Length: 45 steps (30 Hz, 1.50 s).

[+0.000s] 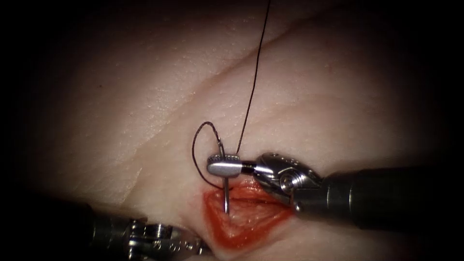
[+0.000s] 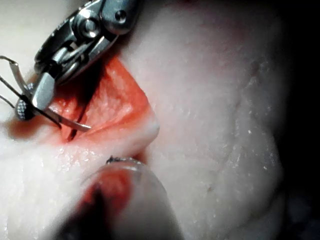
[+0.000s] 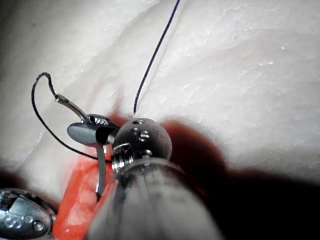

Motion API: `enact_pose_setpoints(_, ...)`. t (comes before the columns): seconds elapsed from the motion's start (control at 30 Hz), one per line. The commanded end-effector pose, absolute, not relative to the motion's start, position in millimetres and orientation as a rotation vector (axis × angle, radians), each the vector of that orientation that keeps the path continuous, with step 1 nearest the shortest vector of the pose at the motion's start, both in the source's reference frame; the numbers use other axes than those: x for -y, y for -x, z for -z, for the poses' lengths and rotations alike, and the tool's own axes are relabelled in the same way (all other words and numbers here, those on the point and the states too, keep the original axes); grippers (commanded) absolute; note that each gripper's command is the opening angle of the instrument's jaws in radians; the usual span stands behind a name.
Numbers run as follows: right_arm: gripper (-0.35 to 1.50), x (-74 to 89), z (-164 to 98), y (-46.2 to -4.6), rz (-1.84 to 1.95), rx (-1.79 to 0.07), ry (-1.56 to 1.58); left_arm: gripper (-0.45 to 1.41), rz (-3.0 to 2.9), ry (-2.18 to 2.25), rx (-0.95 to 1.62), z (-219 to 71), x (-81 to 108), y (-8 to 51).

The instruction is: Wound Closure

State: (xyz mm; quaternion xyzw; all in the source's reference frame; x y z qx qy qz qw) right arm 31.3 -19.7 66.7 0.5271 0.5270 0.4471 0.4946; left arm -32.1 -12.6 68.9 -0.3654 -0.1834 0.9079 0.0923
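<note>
The right tool (image 1: 217, 164) comes in from the right with its jaws shut on the curved needle (image 1: 226, 195), about a third of the way from the tail. The needle hangs point-down over the top of the open red cut (image 1: 246, 220); its tip (image 2: 87, 126) looks free of the tissue. Dark thread (image 1: 251, 92) leaves the needle's tail, loops round to the left, and a strand runs up and out of view. The left tool (image 1: 193, 246) lies low beside the cut's left end, gripping the cut's lower edge and pulling it open. In the right wrist view the right tool (image 3: 90, 131) grips the needle (image 3: 101, 175).
Pale tissue (image 1: 314, 106) surrounds the cut, with a fold line running diagonally from upper right to lower left. Red fluid stains the cut's edges. The thread loop (image 1: 194, 150) lies on the tissue just left of the right tool's jaws.
</note>
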Motion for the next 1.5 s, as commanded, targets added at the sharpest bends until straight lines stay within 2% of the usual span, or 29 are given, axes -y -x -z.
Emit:
enact_pose_setpoints(0.03,-0.35,20.8,-67.1,-31.6,-1.075,-1.272,-1.281,-0.45,-2.696,1.085,0.548,-69.4,13.1,32.5)
enact_pose_setpoints(0.37,-0.35,22.2,-65.6,-32.2,-1.035,-1.318,-1.282,-0.45,-2.696,1.085,0.548,-69.4,13.1,32.5)
enact_pose_setpoints(0.8,-0.35,23.0,-62.4,-32.4,-0.836,-1.480,-1.031,-0.45,-2.697,1.085,0.547,-69.4,13.2,32.4)
enact_pose_setpoints(1.5,-0.35,27.7,-63.4,-33.1,-0.904,-1.279,-1.307,-0.45,-2.696,1.085,0.548,-69.3,13.1,32.5)
